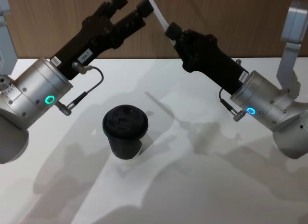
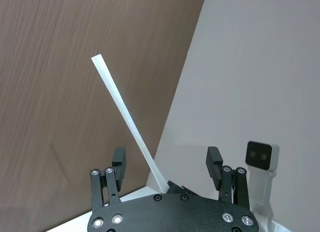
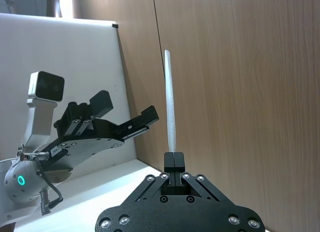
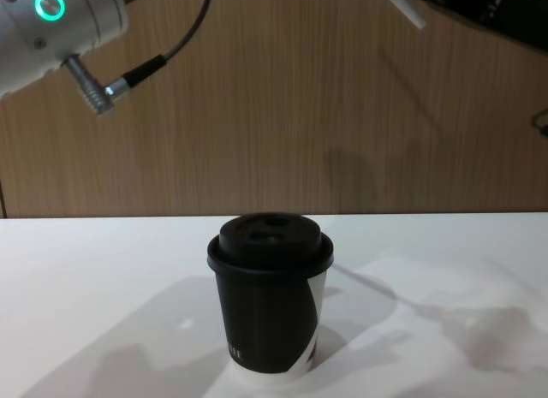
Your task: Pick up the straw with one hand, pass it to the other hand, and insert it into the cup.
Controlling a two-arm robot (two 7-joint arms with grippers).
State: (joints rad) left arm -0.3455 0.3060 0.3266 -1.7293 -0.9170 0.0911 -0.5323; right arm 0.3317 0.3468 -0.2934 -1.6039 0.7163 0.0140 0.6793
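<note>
White plastic, the straw (image 1: 156, 13) is off the table (image 1: 216, 185) and in the air, gripped at its lower end by the right gripper (image 1: 172, 30), whose fingers are closed tight on it. It slants up and away toward the left gripper (image 1: 136, 3). The cup (image 1: 125, 132) stands upright on the table below and between the two arms, lid on, well apart from both.

I judge this to be the hand-over: pick-up done, pass not yet made. The left gripper's fingers are spread wide. In the left wrist view the straw (image 2: 131, 123) runs up between them. The right wrist view, though, puts the straw (image 3: 170, 102) just beside the tip of the nearer finger. It may sit just ahead of the fingers rather than between them; the depth is hard to read.

Next, the left gripper needs the straw's free length squarely between its pads before it closes. The right should let go only once that hold is firm, since the straw is thin and could tip or slide.

Both arms are raised and angled inward, their grippers meeting high in front of the wood wall (image 1: 216, 21).
</note>
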